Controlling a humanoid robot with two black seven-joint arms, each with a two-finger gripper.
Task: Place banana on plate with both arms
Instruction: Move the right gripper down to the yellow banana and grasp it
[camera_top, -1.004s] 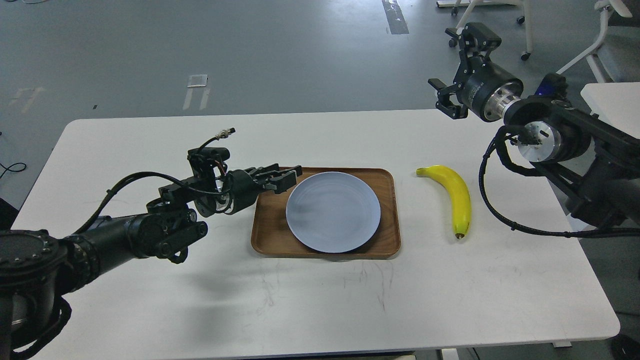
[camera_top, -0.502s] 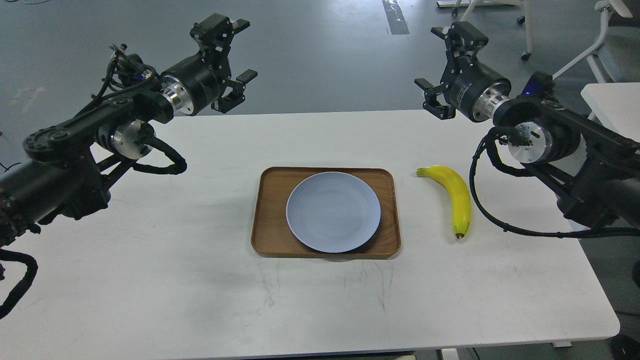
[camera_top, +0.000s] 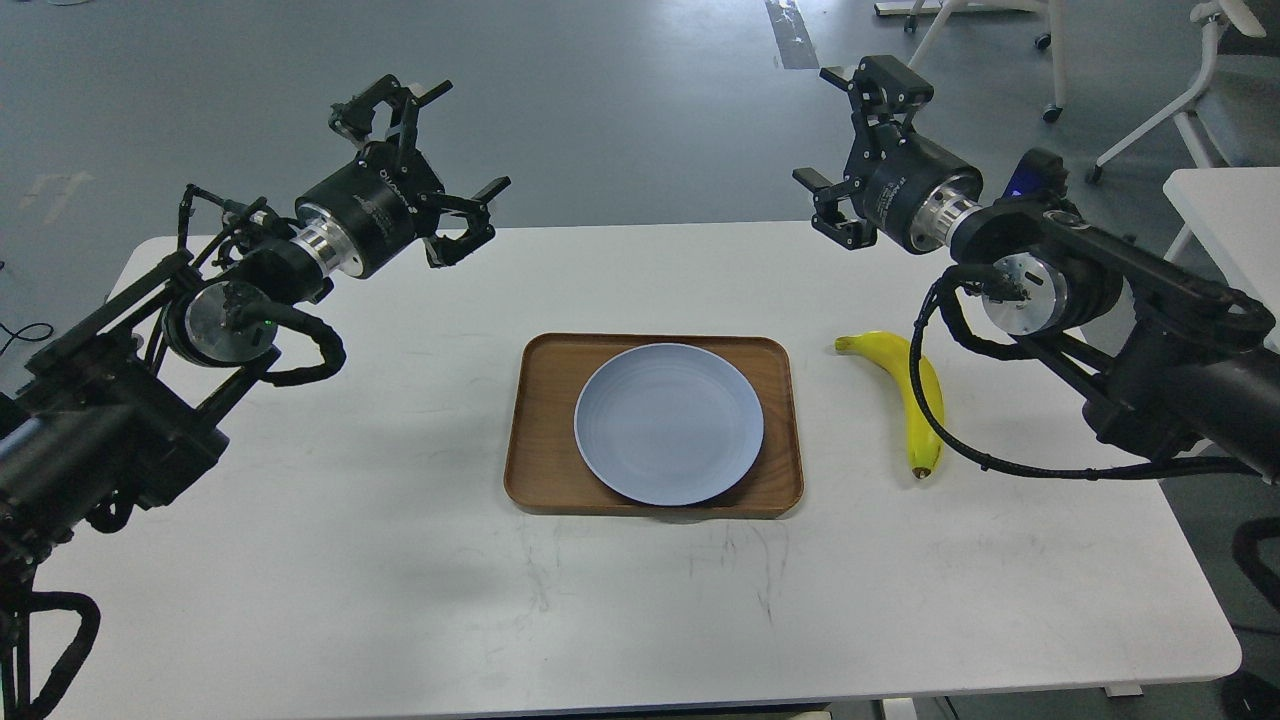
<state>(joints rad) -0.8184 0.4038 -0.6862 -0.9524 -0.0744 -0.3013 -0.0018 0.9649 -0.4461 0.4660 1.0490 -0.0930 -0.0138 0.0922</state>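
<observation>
the left gripper (camera_top: 425, 150) hung high over the far left part of the white table (camera_top: 300, 560), its fingers spread wide and holding nothing, the arm bent up from the left edge with the silver wrist joint showing behind it. it was well apart from everything the task concerns.

in the middle sat the brown wooden tray (camera_top: 530, 440) with the pale blue plate (camera_top: 668, 423) lying flat inside it, bare, its near rim reaching the tray's front edge.

just to the right of the tray, on the bare table, lay the banana (camera_top: 925, 405), curved, its dark tip toward the near side. a loop of black cable (camera_top: 960, 455) from the right arm crossed in front of it in this view; whether the cable touched it could not be told.

the right gripper (camera_top: 850, 140) was raised beyond the table's far edge, above and behind the banana, fingers parted and empty.

by my reading the banana was still to be picked up: nothing grasped, both arms poised. the next move would call for the right gripper to descend onto the banana's middle, fingers straddling its width, while keeping the cable from dragging it.
</observation>
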